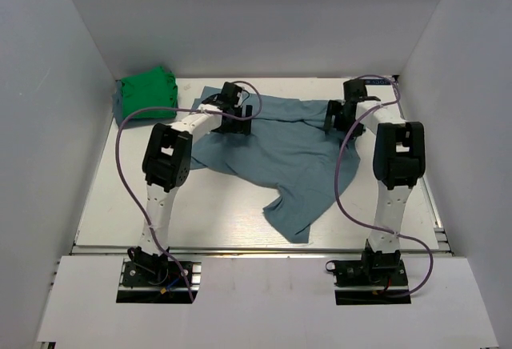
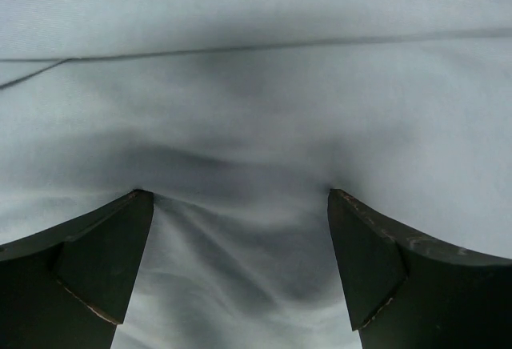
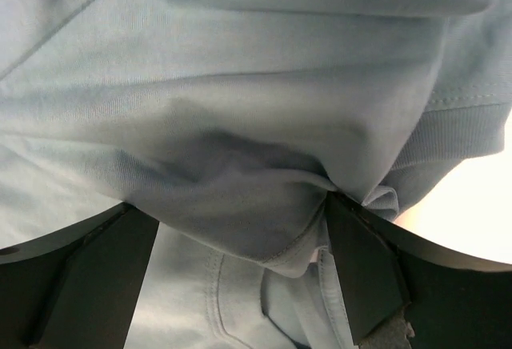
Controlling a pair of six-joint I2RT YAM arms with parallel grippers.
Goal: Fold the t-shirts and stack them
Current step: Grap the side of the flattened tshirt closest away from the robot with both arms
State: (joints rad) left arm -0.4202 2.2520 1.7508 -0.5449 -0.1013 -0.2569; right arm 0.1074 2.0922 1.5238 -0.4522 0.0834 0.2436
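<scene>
Blue-grey t-shirt (image 1: 280,157) spread out, rumpled, creased; green t-shirt (image 1: 148,97) compact bundle, far left

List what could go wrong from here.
Bunched layers and a hem sit inside the open right gripper; closing may grab several layers of the blue-grey shirt, skewing the fold.
The open left gripper faces nearly flat cloth and may pinch too little.
The folded green shirt lies beside the left arm; a sweep could disturb it.

big tee (image 1: 284,157): dusty blue-grey, plain | small tee (image 1: 148,97): bright green, plain | cables (image 1: 118,161): purple | table (image 1: 216,213): white
</scene>
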